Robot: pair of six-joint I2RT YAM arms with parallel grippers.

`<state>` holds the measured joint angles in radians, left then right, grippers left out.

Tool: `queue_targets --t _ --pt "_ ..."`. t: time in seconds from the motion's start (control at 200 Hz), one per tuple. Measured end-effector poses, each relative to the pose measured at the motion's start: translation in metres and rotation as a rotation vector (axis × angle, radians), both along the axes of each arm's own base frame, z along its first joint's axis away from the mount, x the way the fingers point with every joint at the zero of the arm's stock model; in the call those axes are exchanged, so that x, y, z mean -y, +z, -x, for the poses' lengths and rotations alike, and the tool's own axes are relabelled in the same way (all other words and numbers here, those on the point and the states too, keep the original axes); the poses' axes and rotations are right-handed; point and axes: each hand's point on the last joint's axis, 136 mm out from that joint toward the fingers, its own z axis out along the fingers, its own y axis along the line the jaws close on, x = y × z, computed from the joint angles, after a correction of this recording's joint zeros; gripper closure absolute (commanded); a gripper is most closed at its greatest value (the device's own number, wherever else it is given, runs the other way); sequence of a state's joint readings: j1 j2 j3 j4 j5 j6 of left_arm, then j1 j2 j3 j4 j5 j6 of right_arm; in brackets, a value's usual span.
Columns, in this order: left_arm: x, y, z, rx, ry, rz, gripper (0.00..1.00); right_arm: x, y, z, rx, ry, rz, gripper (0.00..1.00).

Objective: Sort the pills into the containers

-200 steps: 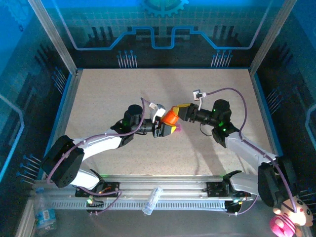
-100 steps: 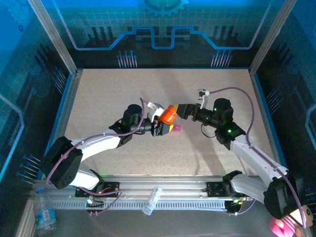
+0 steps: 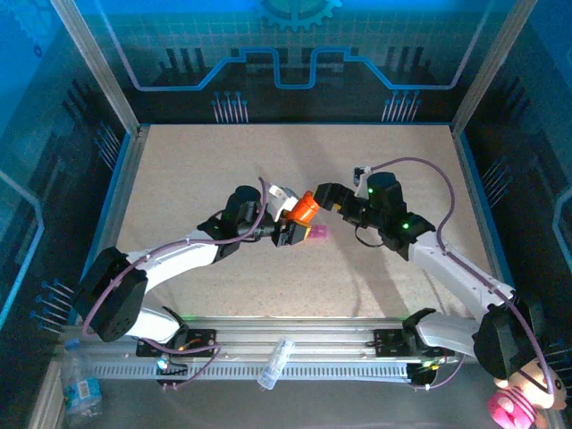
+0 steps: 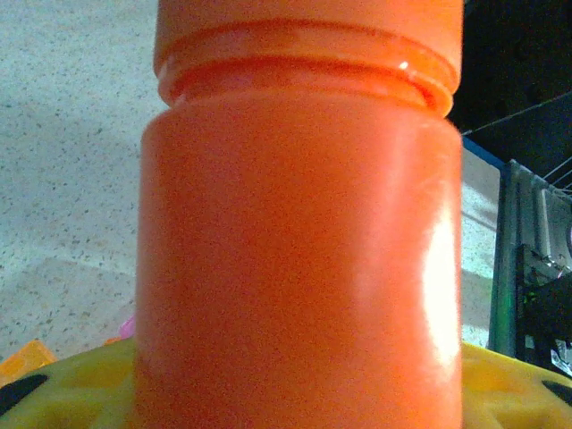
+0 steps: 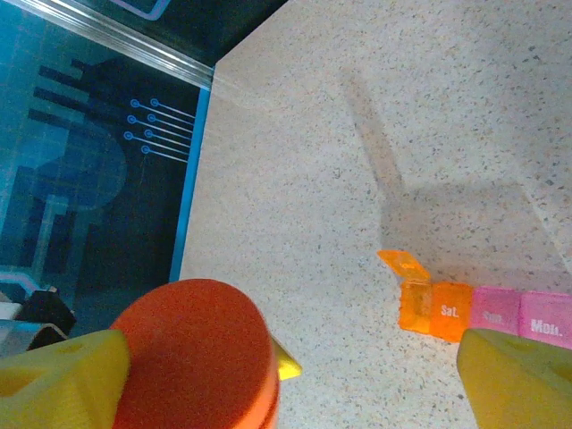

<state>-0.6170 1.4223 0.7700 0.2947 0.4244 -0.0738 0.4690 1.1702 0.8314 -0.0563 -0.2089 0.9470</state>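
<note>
Left jaws: clamped on orange bottle [image 3: 305,207], held above bench [image 3: 223,161] | Right jaws: spread wide at bottle cap [image 5: 192,353] | Containers [image 5: 483,313]: on bench near bottle, end lid raised.

The right gripper [image 5: 290,380] stands with its yellow jaws wide apart. Between them, tight against one finger [image 5: 58,380], sits the round top of the orange bottle [image 5: 197,353], with a broad gap to the other finger. Just ahead of that other finger, the containers [image 5: 487,313] lie on the speckled table [image 5: 357,134]: an orange box with its lid [image 5: 400,262] flipped up, a shut one marked "Sat.", then pink ones. Far ahead of the jaws runs a blue wall [image 5: 89,161].
</note>
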Motion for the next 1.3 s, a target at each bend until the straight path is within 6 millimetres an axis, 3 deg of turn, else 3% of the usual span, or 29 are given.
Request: queue_targets --t 0.23,0.43,0.63,0.75,1.026,1.171,1.296 --pt "0.001 0.001 -0.001 0.004 0.000 -0.001 1.00 -0.013 0.005 0.001 0.013 0.023 0.003 0.07" --pt "0.001 0.002 -0.001 0.006 0.000 0.001 1.00 -0.025 0.008 -0.004 0.016 0.042 0.000 0.15" --pt "0.001 0.001 -0.001 0.002 -0.001 -0.001 1.00 -0.031 0.005 -0.005 0.008 0.054 -0.003 0.48" --pt "0.002 0.001 -0.001 0.002 -0.002 -0.002 1.00 -0.033 0.010 -0.006 0.031 0.067 -0.003 0.60" --pt "0.009 0.008 0.004 0.008 -0.025 0.036 1.00 -0.024 0.020 0.001 0.226 0.168 -0.071 0.58" --pt "0.014 0.014 0.012 -0.012 -0.054 0.098 1.00 -0.003 0.017 0.008 0.358 0.226 -0.143 0.58" --pt "0.012 0.015 0.010 -0.028 -0.036 0.141 1.00 0.017 0.030 -0.005 0.440 0.181 -0.175 0.58"
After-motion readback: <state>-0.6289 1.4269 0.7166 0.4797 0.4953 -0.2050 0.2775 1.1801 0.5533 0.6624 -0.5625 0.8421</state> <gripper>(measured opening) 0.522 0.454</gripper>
